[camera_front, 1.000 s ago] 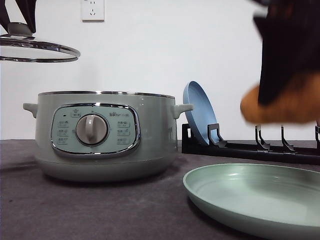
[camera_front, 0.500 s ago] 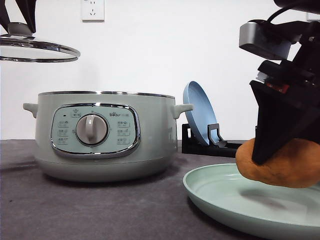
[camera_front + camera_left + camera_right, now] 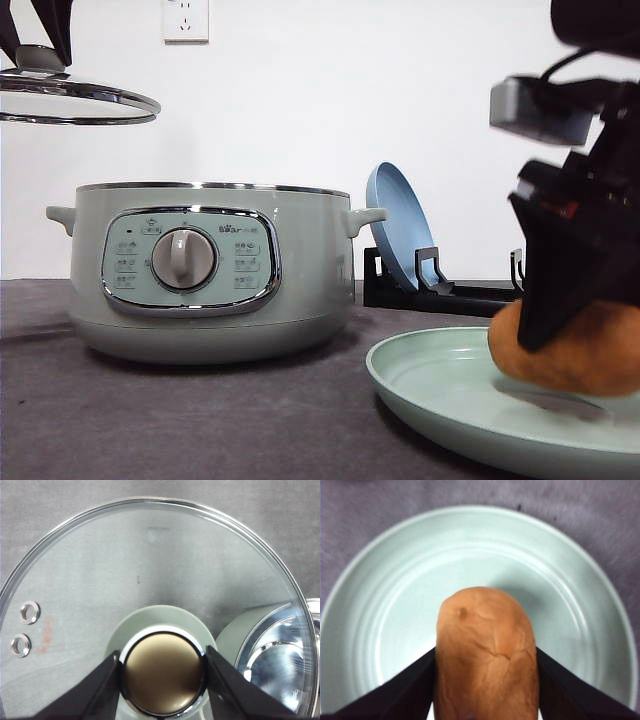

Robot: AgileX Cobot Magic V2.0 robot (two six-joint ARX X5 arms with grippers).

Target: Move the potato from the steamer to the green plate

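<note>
Potato, orange-brown oblong with matte creased skin (image 3: 485, 655), is clamped across its middle by my right gripper (image 3: 485, 690), low over the wide pale mint-green plate (image 3: 385, 580); contact unclear. Looks firm, moderately heavy, not slippery; mid-body hold suits it. Left gripper (image 3: 162, 672) is clenched on the bronze-brown knob of the round glass lid (image 3: 150, 570), at 11 o'clock above the sage-green electric steamer (image 3: 210, 270).

Matte, creased potato (image 3: 485, 655); smooth satin green plate (image 3: 385, 580); clear glass lid (image 3: 150, 565), chrome-rimmed.
</note>
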